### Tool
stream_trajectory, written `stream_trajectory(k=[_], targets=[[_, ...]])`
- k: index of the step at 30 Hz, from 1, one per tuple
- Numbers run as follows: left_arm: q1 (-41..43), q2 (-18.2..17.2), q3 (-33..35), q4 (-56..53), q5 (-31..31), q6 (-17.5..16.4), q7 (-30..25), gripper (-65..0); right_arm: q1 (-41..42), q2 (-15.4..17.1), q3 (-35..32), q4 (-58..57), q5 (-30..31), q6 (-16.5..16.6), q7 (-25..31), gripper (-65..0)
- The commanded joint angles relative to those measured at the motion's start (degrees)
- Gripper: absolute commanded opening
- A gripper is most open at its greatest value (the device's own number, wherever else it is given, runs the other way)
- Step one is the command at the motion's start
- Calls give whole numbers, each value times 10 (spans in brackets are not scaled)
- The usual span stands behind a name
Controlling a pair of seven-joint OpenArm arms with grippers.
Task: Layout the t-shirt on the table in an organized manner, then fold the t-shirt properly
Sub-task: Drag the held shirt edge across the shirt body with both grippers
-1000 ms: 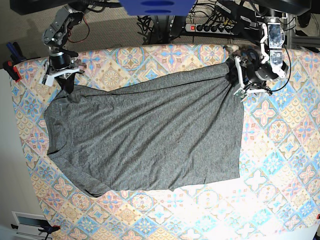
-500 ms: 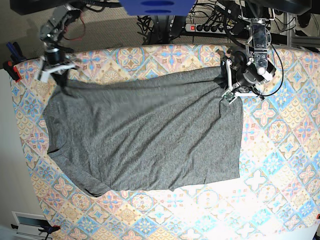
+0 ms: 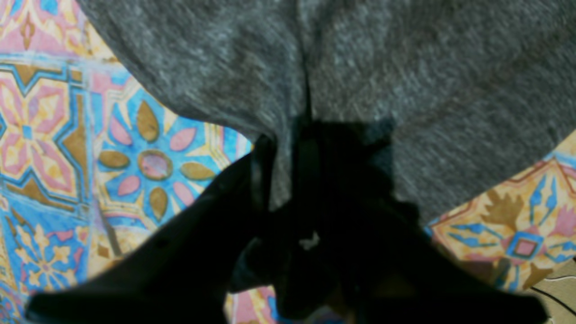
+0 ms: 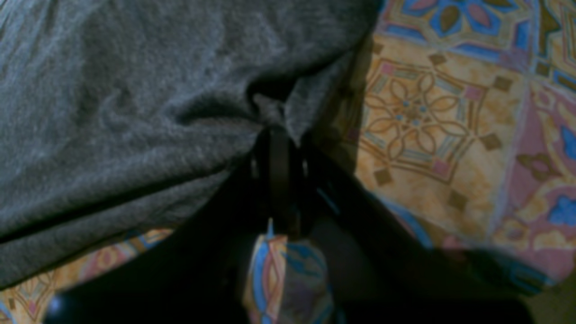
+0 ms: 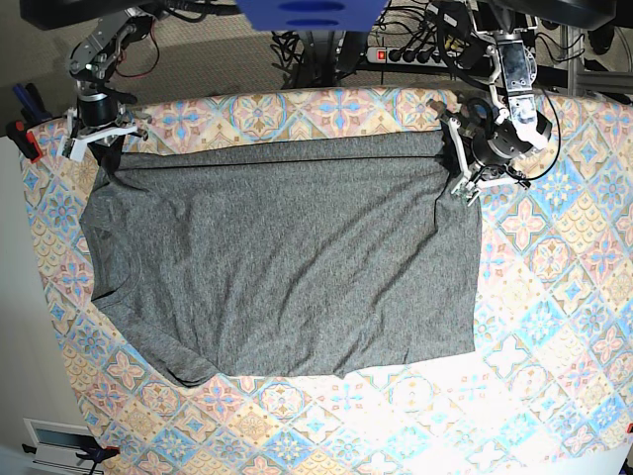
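The dark grey t-shirt [image 5: 287, 257] lies spread on the patterned table [image 5: 554, 327], neck at the left, hem at the right. Its far edge runs taut and straight between my two grippers. At the far right corner of the shirt, my left gripper [image 5: 460, 166] is shut on the fabric. The left wrist view shows its dark fingers [image 3: 261, 171] pinching a bunched fold of the t-shirt [image 3: 405, 67]. My right gripper [image 5: 104, 148] is shut on the far left corner. In the right wrist view a pinch of the t-shirt [image 4: 112, 112] gathers into its fingertips [image 4: 279, 148].
A power strip [image 5: 415, 54] and cables lie behind the table's far edge. A red clamp [image 5: 25, 139] sits at the far left corner. Bare patterned table [image 4: 450, 112] extends to the right of the shirt and along the front.
My left gripper has shut on the shirt's far right corner. The right arm has moved outward, pulling the sagging far edge into a straight line.
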Motion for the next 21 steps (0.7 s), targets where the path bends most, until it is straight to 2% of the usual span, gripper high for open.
stream_trajectory(k=[1, 4, 8, 14, 18, 21], targets=[[7, -8, -6, 5, 56, 14, 56, -575, 2, 7, 2, 13, 10, 0, 17, -650], [4, -7, -6, 17, 57, 14, 57, -575, 2, 7, 2, 13, -2, 0, 17, -650], [2, -6, -6, 18, 59, 14, 57, -575, 8, 7, 2, 17, -70, 0, 17, -650], [-13, -4, -6, 20, 60, 14, 58, -575, 9, 7, 1, 61, -121, 0, 17, -650], [-13, 14, -6, 54, 63, 14, 58, -575, 60, 7, 1, 81, -148, 0, 17, -650], [-14, 30, -6, 83, 93, 14, 58, -575, 99, 7, 1, 84, -164, 0, 17, -650]])
